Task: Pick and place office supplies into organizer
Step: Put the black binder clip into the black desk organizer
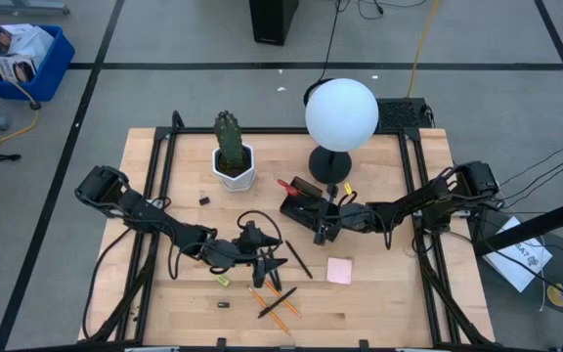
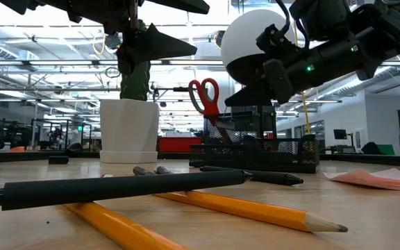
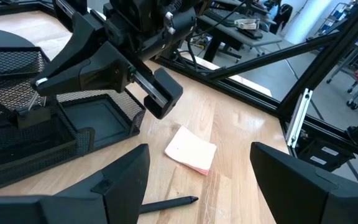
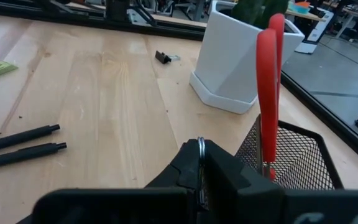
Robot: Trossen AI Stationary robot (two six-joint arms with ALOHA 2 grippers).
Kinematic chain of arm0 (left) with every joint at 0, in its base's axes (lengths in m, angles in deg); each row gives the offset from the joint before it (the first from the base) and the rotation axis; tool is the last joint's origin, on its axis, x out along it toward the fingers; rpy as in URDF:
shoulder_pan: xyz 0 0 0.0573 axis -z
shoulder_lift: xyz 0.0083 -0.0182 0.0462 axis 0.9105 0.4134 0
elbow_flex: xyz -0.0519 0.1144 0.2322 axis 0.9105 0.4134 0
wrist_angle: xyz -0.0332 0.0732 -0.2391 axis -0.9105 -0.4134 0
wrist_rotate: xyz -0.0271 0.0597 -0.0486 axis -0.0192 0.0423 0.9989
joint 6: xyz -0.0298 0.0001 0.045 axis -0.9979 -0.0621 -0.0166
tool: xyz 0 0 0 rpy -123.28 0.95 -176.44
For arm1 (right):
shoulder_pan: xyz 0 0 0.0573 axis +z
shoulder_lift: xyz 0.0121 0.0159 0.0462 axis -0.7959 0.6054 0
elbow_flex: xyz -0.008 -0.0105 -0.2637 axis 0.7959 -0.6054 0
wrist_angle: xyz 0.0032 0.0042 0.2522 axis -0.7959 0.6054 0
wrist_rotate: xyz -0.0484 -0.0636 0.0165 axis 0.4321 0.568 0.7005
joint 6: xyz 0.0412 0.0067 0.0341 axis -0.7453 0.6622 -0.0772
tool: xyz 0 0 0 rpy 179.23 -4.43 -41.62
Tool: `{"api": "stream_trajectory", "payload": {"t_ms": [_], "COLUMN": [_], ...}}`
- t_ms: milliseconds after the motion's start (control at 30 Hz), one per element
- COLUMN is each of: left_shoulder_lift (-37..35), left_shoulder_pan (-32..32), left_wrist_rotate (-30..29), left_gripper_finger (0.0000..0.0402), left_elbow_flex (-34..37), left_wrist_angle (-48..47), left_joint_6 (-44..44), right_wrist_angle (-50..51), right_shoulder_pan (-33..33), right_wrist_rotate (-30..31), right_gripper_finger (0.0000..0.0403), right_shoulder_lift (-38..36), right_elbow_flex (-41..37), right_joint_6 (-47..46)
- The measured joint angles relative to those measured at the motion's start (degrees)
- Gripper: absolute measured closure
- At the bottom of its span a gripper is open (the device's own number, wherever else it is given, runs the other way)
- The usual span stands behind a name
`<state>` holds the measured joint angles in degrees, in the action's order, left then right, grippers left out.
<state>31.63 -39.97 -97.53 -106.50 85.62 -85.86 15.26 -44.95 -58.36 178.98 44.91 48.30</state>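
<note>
The black mesh organizer [image 1: 299, 207] stands mid-table, and the red-handled scissors [image 4: 267, 81] stand upright in it, handles up. My right gripper [image 1: 321, 233] hovers over its middle, shut on a thin silver wire loop that looks like a small clip's handle. My left gripper [image 1: 272, 264] hangs open above the table with nothing between its fingers. Orange pencils [image 1: 280, 307] and black pens [image 1: 298, 260] lie on the wood below and beside it. The pink sticky-note pad [image 1: 339, 270] lies flat to the right. A yellow piece [image 1: 222, 281] and a black clip [image 1: 204, 200] lie apart. My right gripper pinches the wire loop [image 4: 199, 147] between its two fingertips, and only the loop's rim sticks out above them. The fingers reach nearly level from the table's right side, over the organizer [image 4: 291, 155]. They hide whatever hangs below, so the rest of the thing cannot be told.
A white hexagonal cactus pot [image 1: 234, 166] stands left of the organizer. A lamp with a white globe [image 1: 340, 115] stands behind it. Another small dark item [image 1: 223, 304] lies near the front edge. Bare wood shows at the table's left and right.
</note>
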Motion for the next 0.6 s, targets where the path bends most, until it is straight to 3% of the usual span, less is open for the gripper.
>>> {"api": "stream_trajectory", "payload": {"t_ms": [467,600], "left_shoulder_lift": [0.0,0.0], "left_shoulder_pan": [0.0,0.04], "left_wrist_rotate": [0.04,0.1], "left_gripper_finger": [0.0117,0.0117], "left_elbow_flex": [0.0,0.0], "left_wrist_angle": [0.02,0.0], "left_joint_6": [-0.04,-0.1], "right_wrist_angle": [0.9,0.89], "right_shoulder_pan": [0.0,0.0], "right_wrist_rotate": [0.02,0.07], "right_gripper_finger": [0.0392,0.0367], "right_shoulder_lift": [0.0,0.0], "right_elbow_flex": [0.0,0.0], "right_joint_6": [-0.02,-0.15]}}
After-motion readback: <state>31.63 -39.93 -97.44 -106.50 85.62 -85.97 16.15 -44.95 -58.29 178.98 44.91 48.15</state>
